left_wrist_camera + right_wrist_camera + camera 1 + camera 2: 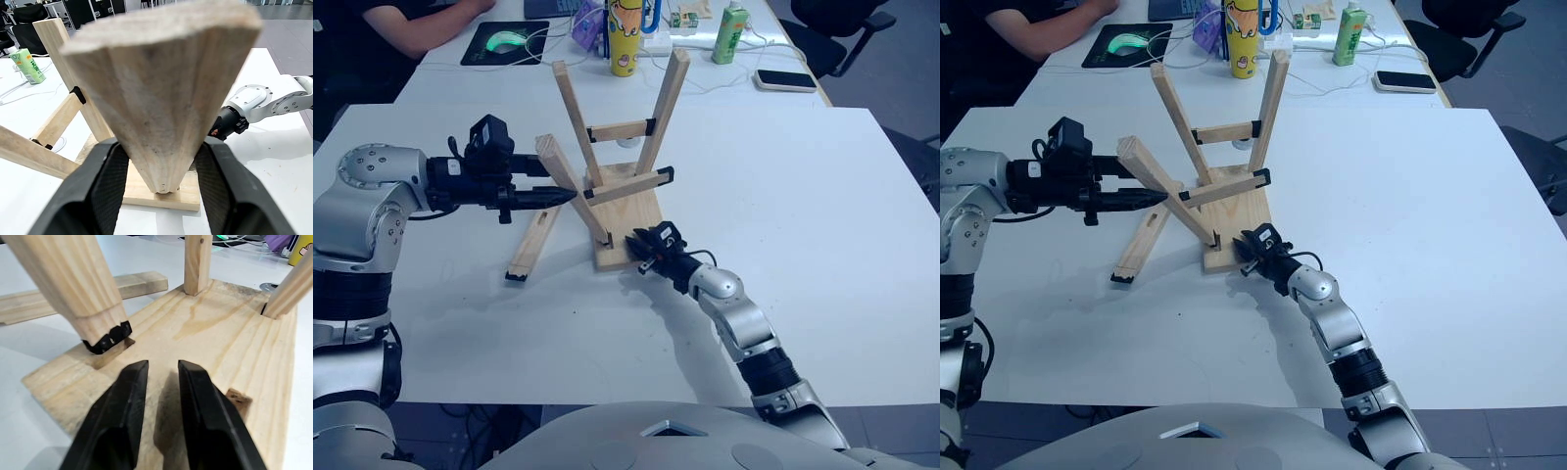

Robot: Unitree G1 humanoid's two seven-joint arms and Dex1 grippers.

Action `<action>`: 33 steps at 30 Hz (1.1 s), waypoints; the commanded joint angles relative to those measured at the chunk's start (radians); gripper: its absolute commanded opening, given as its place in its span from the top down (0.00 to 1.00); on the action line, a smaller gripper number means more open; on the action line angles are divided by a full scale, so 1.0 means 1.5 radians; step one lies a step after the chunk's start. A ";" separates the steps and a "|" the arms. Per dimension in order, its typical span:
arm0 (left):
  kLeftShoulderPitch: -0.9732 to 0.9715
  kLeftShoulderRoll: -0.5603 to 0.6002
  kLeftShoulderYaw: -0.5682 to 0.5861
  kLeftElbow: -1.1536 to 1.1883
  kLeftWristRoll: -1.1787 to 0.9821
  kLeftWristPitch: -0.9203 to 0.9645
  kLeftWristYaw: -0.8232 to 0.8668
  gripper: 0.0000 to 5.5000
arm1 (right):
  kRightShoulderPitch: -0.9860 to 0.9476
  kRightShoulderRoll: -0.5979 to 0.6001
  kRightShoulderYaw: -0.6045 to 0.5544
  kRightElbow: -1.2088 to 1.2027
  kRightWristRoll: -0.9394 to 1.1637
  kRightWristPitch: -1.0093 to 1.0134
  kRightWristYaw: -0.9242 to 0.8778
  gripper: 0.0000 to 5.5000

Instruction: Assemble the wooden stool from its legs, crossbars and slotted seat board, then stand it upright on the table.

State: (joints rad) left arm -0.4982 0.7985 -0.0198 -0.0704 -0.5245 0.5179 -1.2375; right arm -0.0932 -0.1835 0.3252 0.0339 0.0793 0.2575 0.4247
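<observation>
The slotted seat board point(636, 211) lies flat on the white table. Two legs point(576, 113) point(666, 103) stand up from it, tilted and joined by a crossbar point(619, 130). A second crossbar point(628, 185) runs to a third leg point(570, 184), which leans steeply left; its black-capped foot point(107, 340) sits at a corner slot point(115, 355). My left gripper point(563, 196) is shut on that leaning leg point(161, 88). My right gripper point(163, 366) rests on the board's near edge, narrowly open with nothing between its fingers. A loose leg point(534, 242) lies left of the board.
On the table behind stand a yellow cup point(625, 39), a green carton point(729, 34), a phone point(785, 79) and a mouse pad point(504, 42), with cables among them. The white table stretches free to the right point(803, 196) and in front.
</observation>
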 commanded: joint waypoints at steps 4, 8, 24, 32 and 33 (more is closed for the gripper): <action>-0.004 -0.001 -0.007 -0.024 -0.001 0.016 0.004 0.63 | 0.042 -0.011 0.030 0.073 -0.031 0.056 0.004 0.80; 0.000 -0.003 -0.009 -0.036 -0.003 0.024 0.007 0.63 | 0.044 -0.007 0.031 0.073 -0.030 0.055 0.000 0.80; 0.007 0.008 -0.032 0.006 0.044 -0.011 0.006 0.63 | 0.041 -0.007 0.039 0.080 -0.036 0.051 0.003 0.80; -0.013 0.021 -0.044 -0.003 0.035 0.009 -0.010 0.63 | 0.045 -0.003 0.040 0.078 -0.035 0.050 -0.003 0.80; -0.018 0.023 -0.044 -0.002 0.035 0.011 -0.012 0.63 | 0.047 -0.002 0.040 0.077 -0.035 0.050 -0.005 0.80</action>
State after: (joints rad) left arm -0.5116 0.8103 -0.0614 -0.0832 -0.5081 0.5145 -1.2502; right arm -0.1006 -0.1751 0.3381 0.0540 0.0749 0.2501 0.4152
